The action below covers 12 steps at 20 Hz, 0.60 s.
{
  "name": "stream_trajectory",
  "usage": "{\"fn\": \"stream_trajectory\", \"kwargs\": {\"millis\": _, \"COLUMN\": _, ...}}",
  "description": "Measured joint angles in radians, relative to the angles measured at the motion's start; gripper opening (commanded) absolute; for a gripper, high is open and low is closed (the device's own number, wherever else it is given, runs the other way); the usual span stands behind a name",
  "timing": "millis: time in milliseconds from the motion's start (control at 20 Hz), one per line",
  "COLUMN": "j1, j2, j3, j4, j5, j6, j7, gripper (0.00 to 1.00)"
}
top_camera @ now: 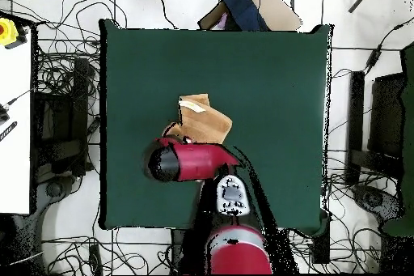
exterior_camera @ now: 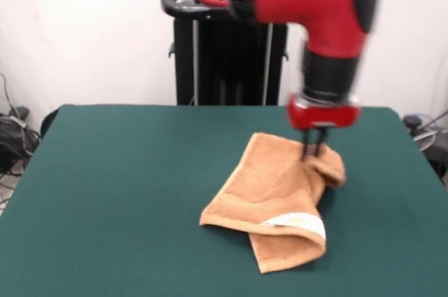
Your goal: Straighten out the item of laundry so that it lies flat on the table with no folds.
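Note:
The orange-tan towel (exterior_camera: 276, 195) lies crumpled right of centre on the dark green table (exterior_camera: 119, 192). It is folded over itself, and a white band (exterior_camera: 297, 222) shows along its near fold. My gripper (exterior_camera: 313, 153) comes straight down onto the towel's far right corner, where the cloth is bunched up. Its two fingers stand close together and pinch that corner. In the overhead view the towel (top_camera: 202, 119) sits near the middle of the table (top_camera: 267, 78). The red arm (top_camera: 190, 162) covers the towel's lower edge and hides the gripper there.
The black pedestal (exterior_camera: 227, 52) stands behind the table's far edge. Cables lie on the floor all round the table (top_camera: 57, 54). A white bench (top_camera: 14, 127) is at the left, and a cardboard and blue object (top_camera: 242, 6) sits past the top edge.

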Motion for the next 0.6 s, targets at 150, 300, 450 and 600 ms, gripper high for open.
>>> {"fn": "stream_trajectory", "kwargs": {"millis": 150, "j1": -0.118, "j2": -0.061, "j3": 0.009, "j4": 0.066, "j5": -0.032, "j6": 0.008, "j7": 0.000, "gripper": 0.00}}
{"fn": "stream_trajectory", "kwargs": {"millis": 300, "j1": -0.251, "j2": -0.128, "j3": 0.027, "j4": 0.123, "j5": -0.078, "j6": 0.041, "j7": -0.002, "gripper": 0.00}}
{"fn": "stream_trajectory", "kwargs": {"millis": 450, "j1": -0.339, "j2": -0.173, "j3": 0.044, "j4": 0.153, "j5": -0.113, "j6": 0.081, "j7": -0.014, "gripper": 0.00}}
{"fn": "stream_trajectory", "kwargs": {"millis": 600, "j1": -0.432, "j2": -0.227, "j3": 0.068, "j4": 0.179, "j5": -0.153, "j6": 0.143, "j7": -0.038, "gripper": 0.00}}
